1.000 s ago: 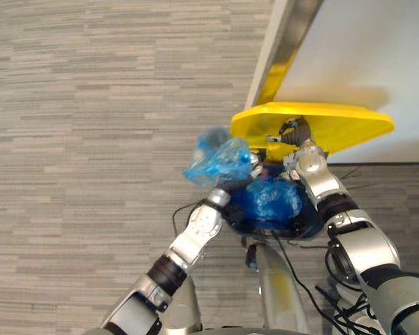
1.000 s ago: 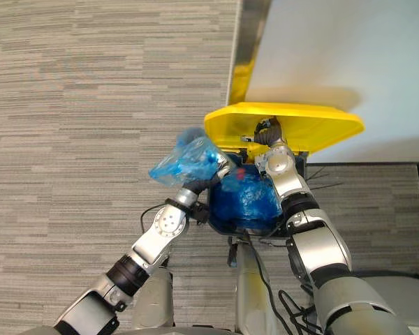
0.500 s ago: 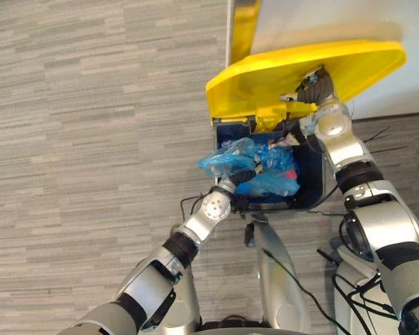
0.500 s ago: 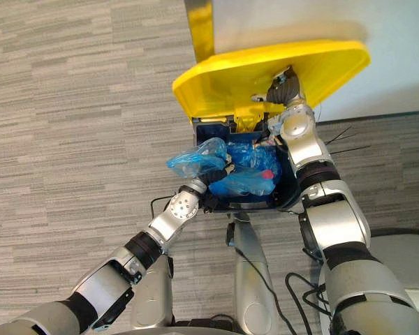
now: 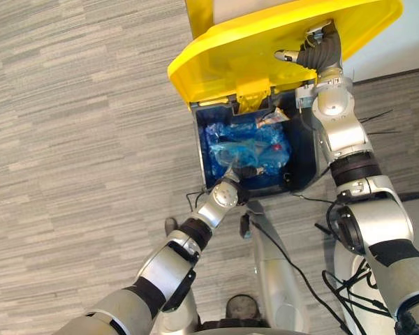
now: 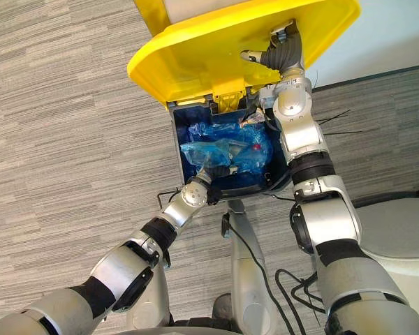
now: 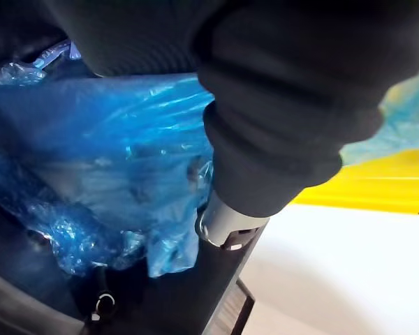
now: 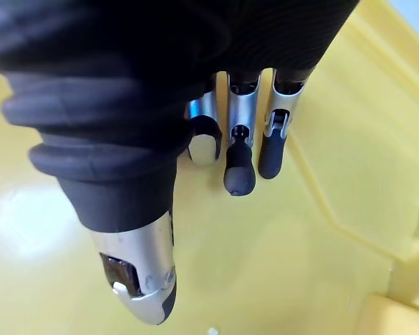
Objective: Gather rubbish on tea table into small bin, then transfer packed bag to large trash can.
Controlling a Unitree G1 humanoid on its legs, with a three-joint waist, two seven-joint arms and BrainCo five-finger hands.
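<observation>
– Beneath the straight fingers (image 8: 239, 167) of the right hand (image 5: 318, 47), pressed on the raised yellow lid (image 5: 230, 59), the packed bag (image 5: 241, 149) has dropped from rim height into the large trash can (image 5: 302, 164).
– Done, then?
– Nearly; the left hand (image 5: 243, 172) sits against it; its grip I cannot tell; probably 1 release remains.

The left robot hand (image 5: 245, 170) has lowered the bag (image 5: 236, 149) from beside the bin (image 5: 304, 162) into it. The camera has shifted, showing more of the lid (image 5: 223, 59)'s underside.

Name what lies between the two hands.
In the left eye view, between left hand and right hand lie the blue bags inside the dark bin, below the raised yellow lid.
</observation>
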